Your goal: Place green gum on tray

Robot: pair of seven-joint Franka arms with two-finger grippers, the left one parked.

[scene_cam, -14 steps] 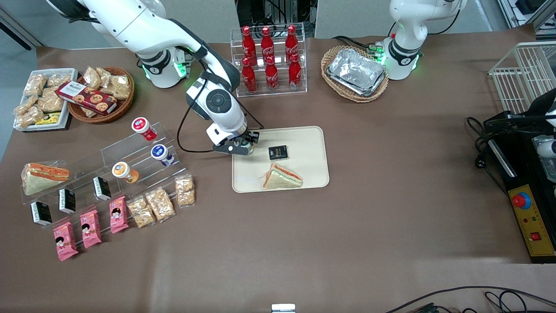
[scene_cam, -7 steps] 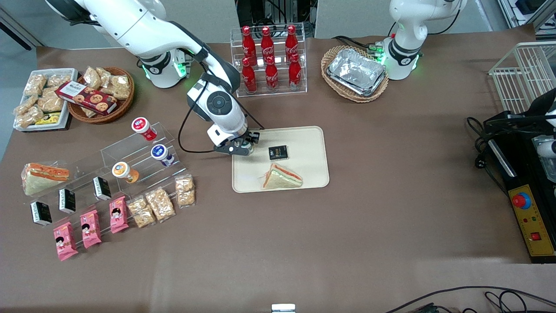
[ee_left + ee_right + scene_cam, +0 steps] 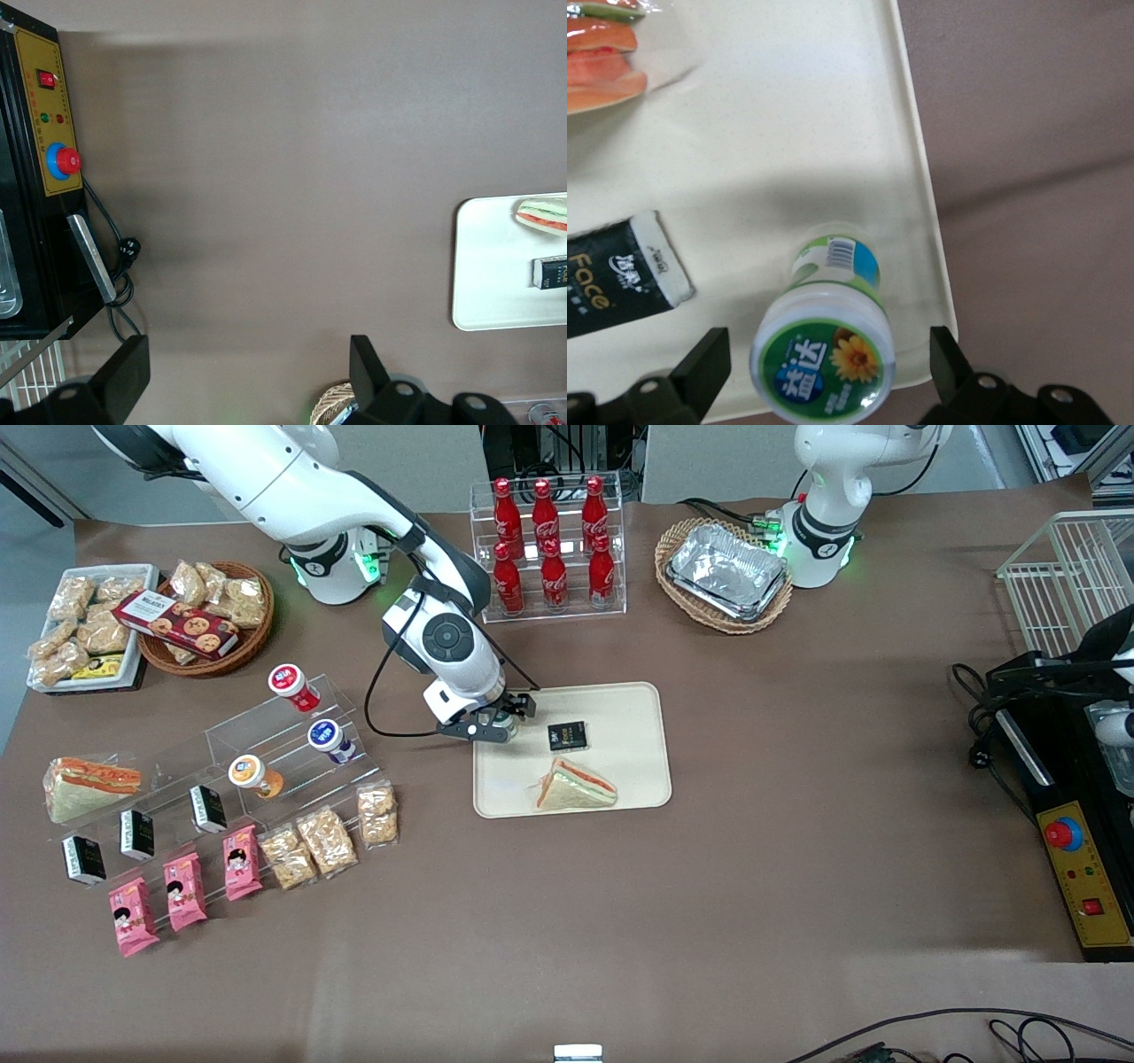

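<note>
Brown table covering (image 3: 797,797) fills the front view. Large flat cream rectangular tray with rounded corners (image 3: 620,717) sits centre frame, also showing in the right wrist view (image 3: 788,133) and the left wrist view (image 3: 487,266). Black two-finger gripper (image 3: 498,722) on the white right arm hangs just over the tray corner nearest the working arm's base, upper-left corner of the tray in frame.

Wrist view: gripper (image 3: 828,367) spread wide, fingers (image 3: 700,367) well clear on both sides of the small green gum bottle with white cap and green-and-yellow label (image 3: 826,341). Bottle stands on the tray just inside its rim, touching neither finger; barely visible under the gripper in the front view.

Also on the tray: a wrapped triangular sandwich (image 3: 576,786) nearer the front camera, and a small black packet (image 3: 567,735), close beside the bottle (image 3: 620,274).
</note>
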